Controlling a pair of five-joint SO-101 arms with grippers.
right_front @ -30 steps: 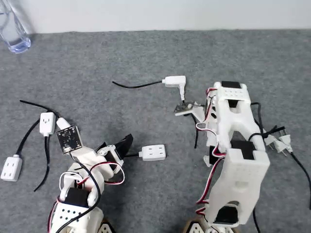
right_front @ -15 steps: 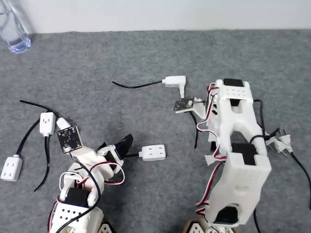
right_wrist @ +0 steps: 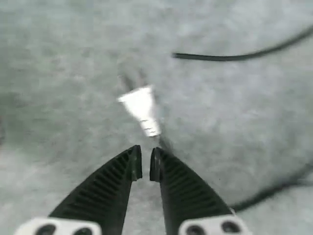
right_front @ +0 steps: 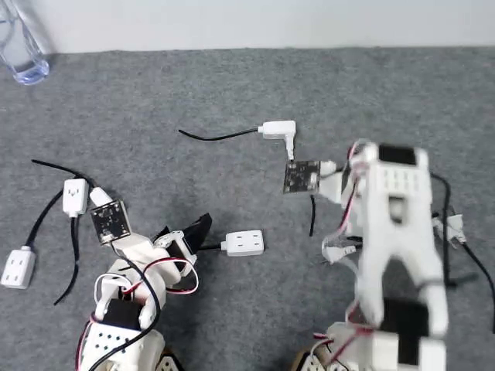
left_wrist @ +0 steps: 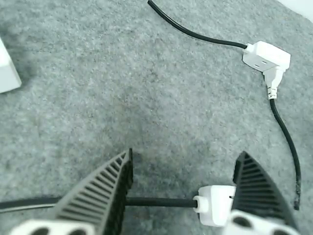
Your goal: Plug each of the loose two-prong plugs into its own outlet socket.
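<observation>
Where the grey carpet (right_front: 155, 93) carries both machines, the right arm (right_front: 394, 224) stands over a loose two-prong plug (right_wrist: 141, 108), and the left arm (right_front: 131, 270) lies low beside a socket block (right_front: 246, 243). By this arrangement the right arm is judged much the nearer to the plug, the left to the block. In the right wrist view the plug lies flat just beyond the tips of the right gripper (right_wrist: 145, 152), apart from them. Its long axis runs nearly in line with the fingers (right_wrist: 112, 181), prongs pointing away and cord end toward the tips, so a grasp would probably require the fingers to part first. They are drawn almost together, with only a thin slit between them, and hold nothing. The left gripper (left_wrist: 186, 156) has its fingers (left_wrist: 105, 191) spread wide, above the block's black cord (left_wrist: 161, 201). The neck of the block sits just beside one finger, and nothing is clamped.
</observation>
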